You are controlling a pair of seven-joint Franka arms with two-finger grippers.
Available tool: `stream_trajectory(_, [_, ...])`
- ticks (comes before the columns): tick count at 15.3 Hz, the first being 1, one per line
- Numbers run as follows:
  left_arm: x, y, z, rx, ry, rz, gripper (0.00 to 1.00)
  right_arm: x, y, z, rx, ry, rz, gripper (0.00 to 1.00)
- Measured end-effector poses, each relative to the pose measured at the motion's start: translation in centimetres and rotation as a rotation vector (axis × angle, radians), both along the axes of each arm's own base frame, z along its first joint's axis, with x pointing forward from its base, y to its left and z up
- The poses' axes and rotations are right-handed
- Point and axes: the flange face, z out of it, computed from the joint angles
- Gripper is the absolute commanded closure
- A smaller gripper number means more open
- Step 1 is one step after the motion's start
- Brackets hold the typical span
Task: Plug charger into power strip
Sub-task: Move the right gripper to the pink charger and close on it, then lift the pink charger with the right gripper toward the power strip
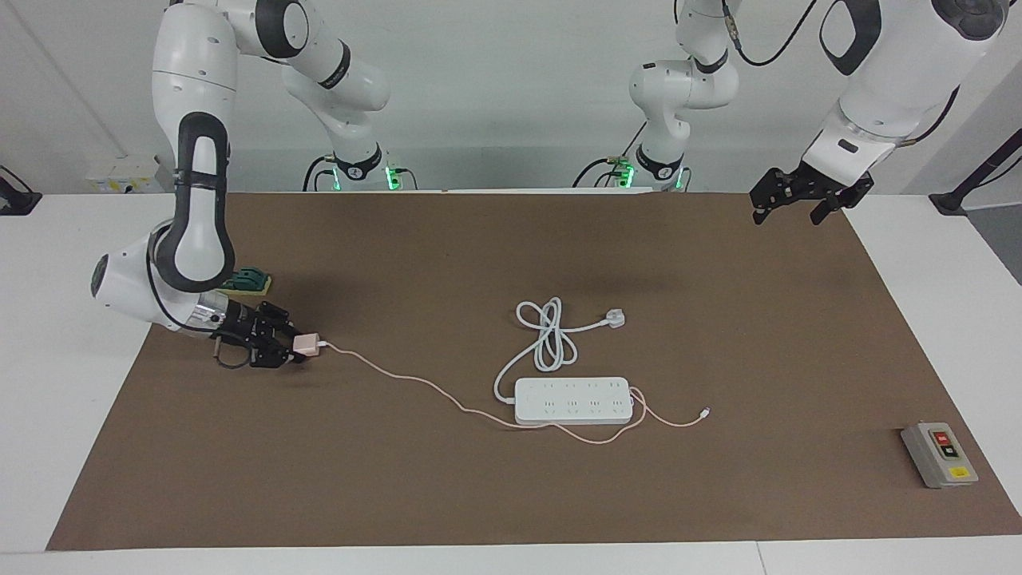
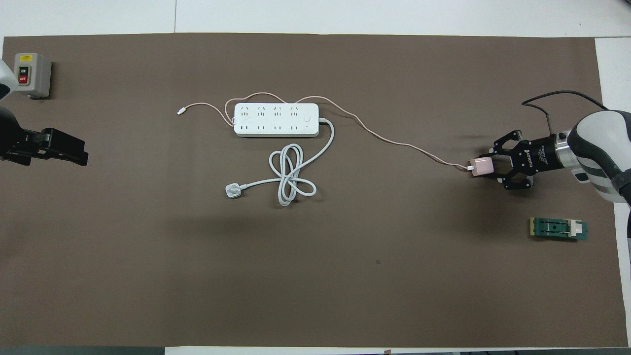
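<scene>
The charger (image 1: 305, 344) (image 2: 482, 166) is a small pale-pink cube at the right arm's end of the mat. My right gripper (image 1: 295, 346) (image 2: 485, 166) lies low and level there, closing on the charger. Its thin pink cable (image 1: 415, 382) (image 2: 394, 142) trails across the mat, loops around the power strip and ends in a small white connector (image 1: 705, 413) (image 2: 181, 112). The power strip (image 1: 573, 400) (image 2: 276, 120) lies flat mid-table, sockets up, with its thick white cord (image 1: 548, 335) (image 2: 291, 175) coiled on the side nearer the robots. My left gripper (image 1: 786, 206) (image 2: 69, 153) waits open, raised over the mat's corner.
A grey switch box (image 1: 940, 454) (image 2: 31, 74) with a red and black switch and a yellow label sits at the left arm's end. A green block (image 1: 246, 280) (image 2: 558, 229) lies close to my right arm. The cord's white three-pin plug (image 1: 613, 318) (image 2: 232, 191) rests near the coil.
</scene>
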Motion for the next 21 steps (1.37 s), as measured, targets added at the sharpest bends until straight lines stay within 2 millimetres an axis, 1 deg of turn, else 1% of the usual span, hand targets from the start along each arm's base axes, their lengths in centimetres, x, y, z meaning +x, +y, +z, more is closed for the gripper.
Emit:
stream_trajectory(4, [0.0, 0.0, 0.0, 0.000, 0.000, 0.000, 0.00, 0.0, 0.0, 0.0, 0.000, 0.000, 0.000, 1.00])
stream_trajectory(6, [0.0, 0.0, 0.0, 0.000, 0.000, 0.000, 0.00, 0.1, 0.5, 0.0, -0.001, 0.005, 0.000, 1.00])
stream_trajectory(8, [0.0, 0.0, 0.0, 0.000, 0.000, 0.000, 0.00, 0.4, 1.7, 0.1, -0.003, 0.025, -0.010, 1.00])
stream_trajectory(10, [0.0, 0.0, 0.0, 0.000, 0.000, 0.000, 0.00, 1.0, 3.6, 0.6, 0.003, 0.055, -0.009, 1.00])
stream_trajectory(12, [0.0, 0.0, 0.0, 0.000, 0.000, 0.000, 0.00, 2.1, 5.7, 2.2, 0.015, 0.088, -0.010, 1.00])
stream_trajectory(14, [0.0, 0.0, 0.0, 0.000, 0.000, 0.000, 0.00, 3.6, 8.0, 4.6, 0.019, 0.109, -0.015, 1.00])
stream_trajectory(16, [0.0, 0.0, 0.0, 0.000, 0.000, 0.000, 0.00, 5.0, 10.9, 6.9, 0.011, 0.124, -0.028, 1.00])
stream_trajectory(18, [0.0, 0.0, 0.0, 0.000, 0.000, 0.000, 0.00, 6.0, 15.0, 9.1, -0.002, 0.136, -0.044, 1.00])
stream_trajectory(21, [0.0, 0.0, 0.0, 0.000, 0.000, 0.000, 0.00, 6.7, 22.3, 12.2, 0.006, 0.157, -0.061, 1.00])
